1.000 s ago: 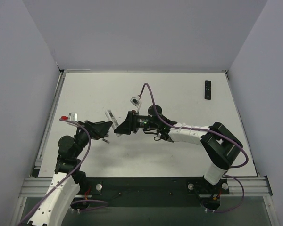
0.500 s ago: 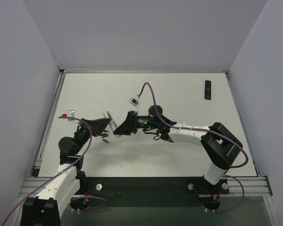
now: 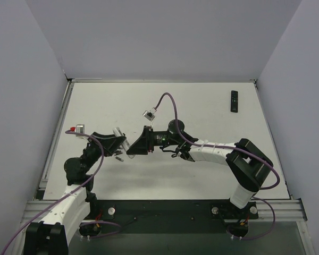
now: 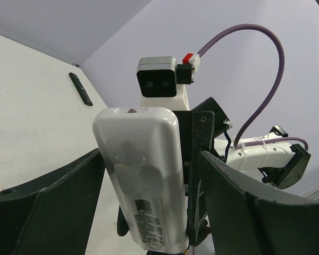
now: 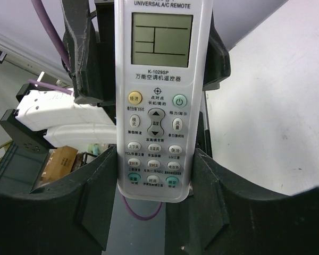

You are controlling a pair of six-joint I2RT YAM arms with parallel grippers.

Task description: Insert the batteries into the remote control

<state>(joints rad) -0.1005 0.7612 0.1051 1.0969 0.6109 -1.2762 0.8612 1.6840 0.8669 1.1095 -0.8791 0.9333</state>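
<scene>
right tool (image 5: 154, 159): pinching white remote (image 5: 154, 79) at its button end | left tool (image 4: 151, 159): spread wide, flanking it

L gripper (image 3: 120, 143) jaws wide, R gripper (image 3: 130, 150) clamped, arms reaching inward, tips facing

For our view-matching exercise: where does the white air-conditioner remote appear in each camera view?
Top external: white air-conditioner remote left of centre.
Left wrist: centre, plain back showing.
Right wrist: centre, screen and buttons showing.
Shared landmark: small black remote, in top external and left wrist only.
</scene>
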